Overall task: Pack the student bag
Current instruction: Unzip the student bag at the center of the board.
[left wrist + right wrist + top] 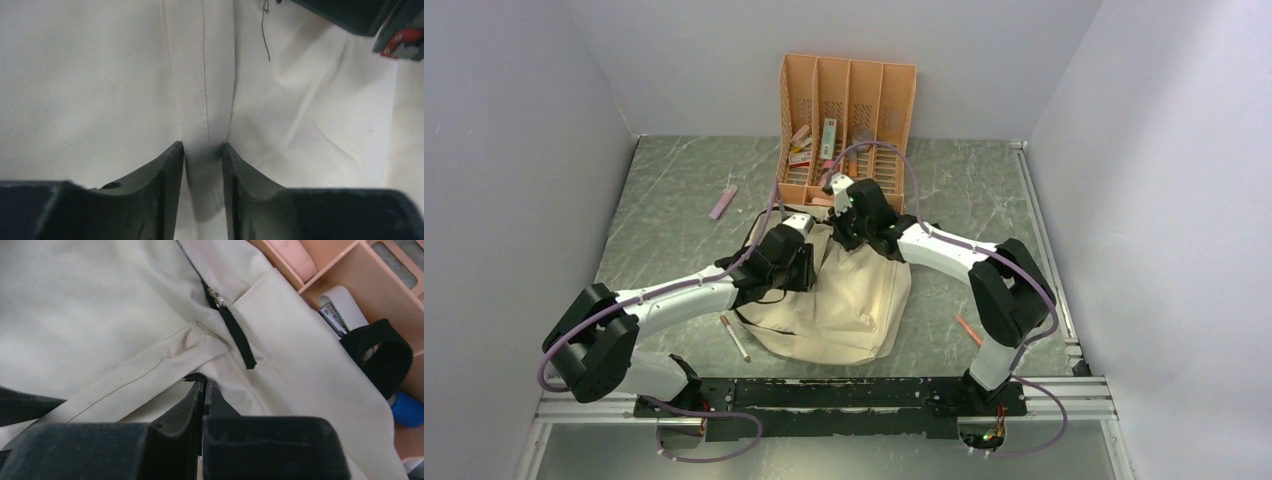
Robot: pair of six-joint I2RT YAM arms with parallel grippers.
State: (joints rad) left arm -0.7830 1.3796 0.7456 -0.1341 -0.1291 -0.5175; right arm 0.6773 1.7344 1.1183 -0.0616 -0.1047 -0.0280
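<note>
The student bag (849, 300), cream fabric, lies flat in the middle of the table. My left gripper (802, 240) is over the middle of the bag. In the left wrist view its jaws (202, 146) stand partly apart around a raised, stitched fold of the bag (192, 75), and a thin gap shows beside the fold. My right gripper (846, 238) is at the bag's top edge. Its jaws (205, 383) are pressed together on the bag's fabric by a black trim edge, just below the black zipper pull (239, 340).
The orange slotted organiser (849, 100) stands just behind the bag, holding a stapler (336, 310) and small items. A black strap loop (382, 352) lies against it. A pink eraser-like bar (723, 202), a pen (735, 338) and an orange pencil (969, 329) lie on the table.
</note>
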